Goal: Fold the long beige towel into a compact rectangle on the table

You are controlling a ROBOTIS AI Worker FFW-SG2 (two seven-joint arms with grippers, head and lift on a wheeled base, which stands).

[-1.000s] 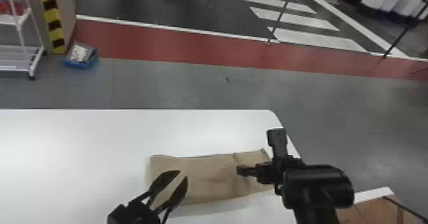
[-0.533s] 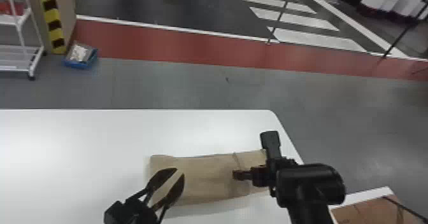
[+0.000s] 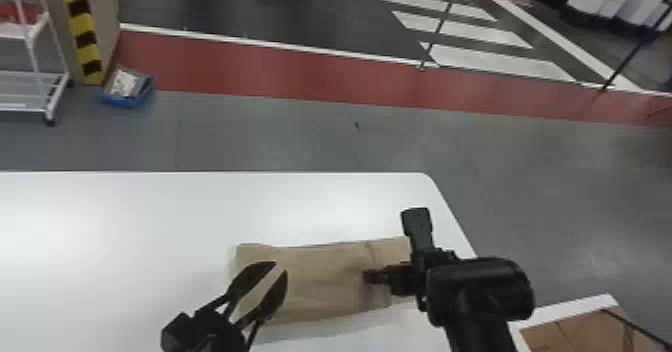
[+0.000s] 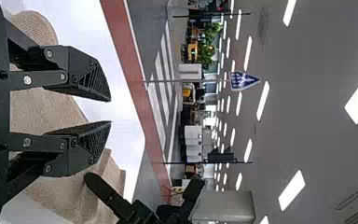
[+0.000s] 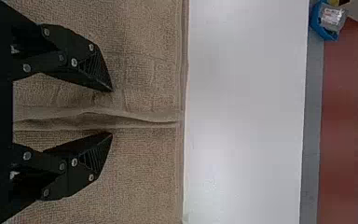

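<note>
Item, beige towel point(image 3: 320, 281): one piece, a flat, longish strip with layered edges, laid out on the white surface point(image 3: 125, 226). It runs from just beyond my left gripper point(image 3: 281, 267) across to my right gripper point(image 3: 392, 246) and partly behind it. The end by my left gripper has a rounded corner; the long side farther from me is nearly straight.

Item, raised crease point(image 5: 144, 121): one, crosswise on the towel, lined up with the gap of my right gripper point(image 5: 111, 112). Cloth lies flatter to either side of it.

Item, left gripper: released, fingers parted, nothing pinched. It is over the towel's left end, with beige cloth visible through the gap. Contact with the cloth: I cannot tell.

Item, right gripper: closing, fingers still apart, clamped on nothing. It is at the towel's right-hand part, right of my left gripper. Whether a fingertip touches the cloth I cannot tell.

Surroundings: brown panel point(image 3: 590, 331) with a white edge, right of my right gripper and nearer to me. Blue bin point(image 3: 120, 99) on the floor, far beyond my left gripper and to its left, a pale packet inside; white rack point(image 3: 25, 88) left of the bin.
</note>
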